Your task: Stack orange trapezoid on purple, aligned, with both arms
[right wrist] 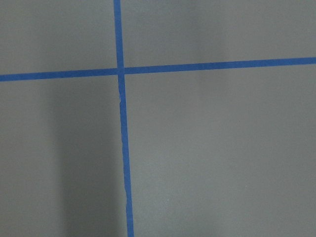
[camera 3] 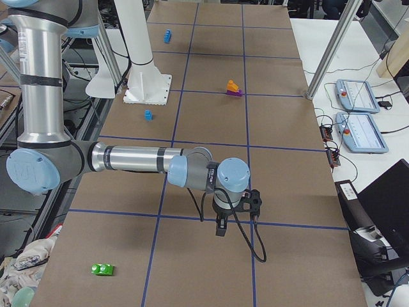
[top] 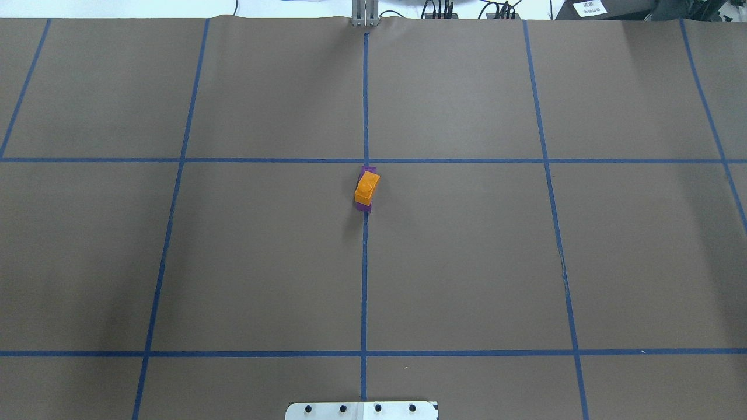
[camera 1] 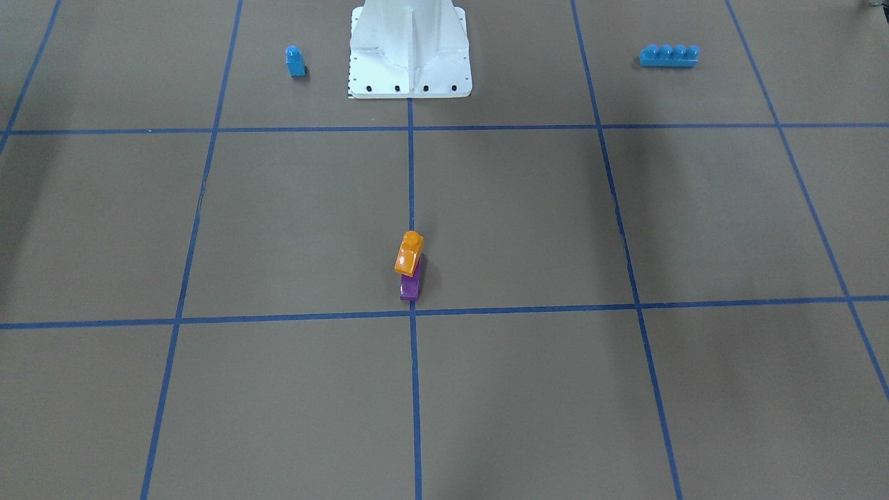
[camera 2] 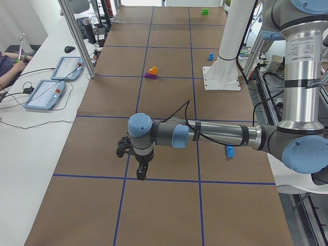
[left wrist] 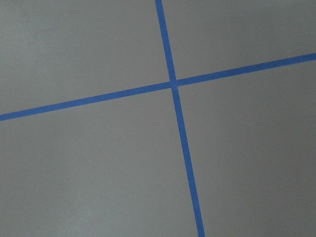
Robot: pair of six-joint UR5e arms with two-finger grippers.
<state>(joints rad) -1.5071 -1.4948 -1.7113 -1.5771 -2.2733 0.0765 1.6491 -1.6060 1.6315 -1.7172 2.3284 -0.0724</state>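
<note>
Orange trapezoid (camera 1: 409, 254) atop purple (camera 1: 410, 287) — skewed, far label (top: 589, 7) unreadable

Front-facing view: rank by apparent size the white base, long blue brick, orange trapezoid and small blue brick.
1. white base
2. long blue brick and orange trapezoid: about alike; the blue one lies farther from the camera, so I leave them unranked
3. small blue brick

You can read no text here. In the overhead view, at 1 o'clock, a white label (top: 589, 7) stands on a dark box (top: 633, 10), but its characters are too small. The sticker (camera 2: 302, 48) on the left arm (camera 2: 300, 102) is also blurred.
</note>
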